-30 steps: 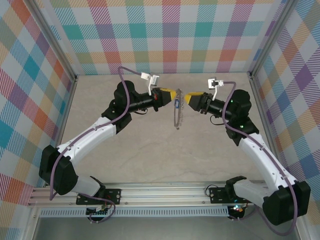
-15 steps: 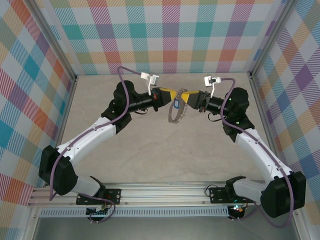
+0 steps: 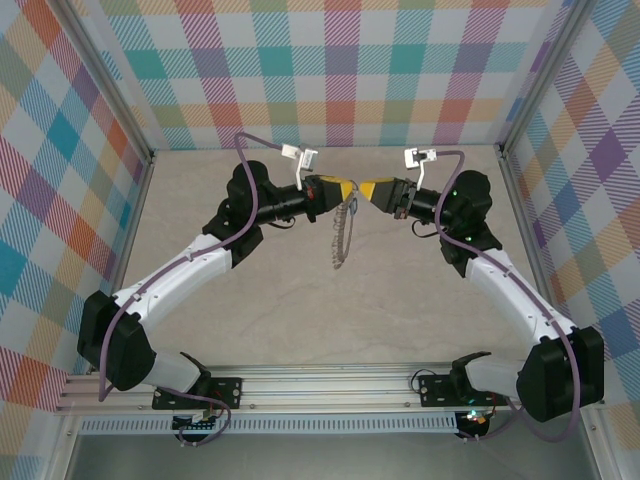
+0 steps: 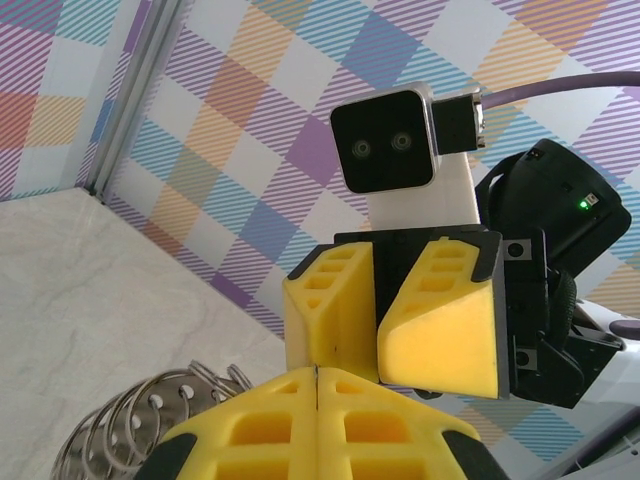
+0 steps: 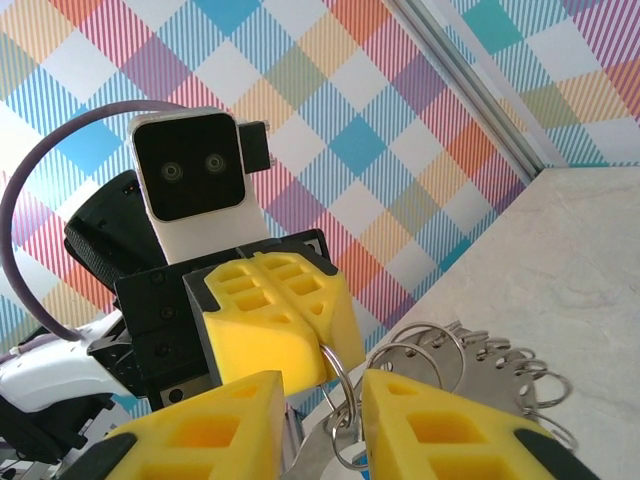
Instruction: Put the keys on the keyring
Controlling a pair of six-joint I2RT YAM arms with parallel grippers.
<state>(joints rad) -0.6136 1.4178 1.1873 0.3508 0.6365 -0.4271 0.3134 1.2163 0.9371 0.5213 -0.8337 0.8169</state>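
Left gripper [image 3: 346, 189]: its yellow fingers are pressing flat together, pinching the upper edge of the keyring [image 3: 342, 236].
Right gripper [image 3: 367, 190]: it is facing the left one tip to tip, almost touching it. Its fingers are standing a little apart, and one small wire loop [image 5: 342, 420] is sitting in the gap. Whether they are squeezing anything cannot be told.
Keyring: it is hanging in the air from the left fingertips, over the middle of the table [image 3: 270, 310], and from above it is showing nearly edge-on as a thin grey curve. In the right wrist view its fringe of loops is fanning out just beside the right fingers.
In the way: each gripper's blocky fingers are crowding the other's, and the bunched loops are crowding the narrow gap.
Opposite cameras: the right arm's wrist camera [image 4: 385, 140] is sitting right above its fingers, and the left arm's wrist camera [image 5: 190, 165] is doing the same.
Cable: a purple lead [image 3: 248, 185] is arching over the left arm.
Surroundings: checked walls [image 3: 340, 70] are enclosing the pale table on three sides, and a metal rail [image 3: 330, 385] is running along the near edge.
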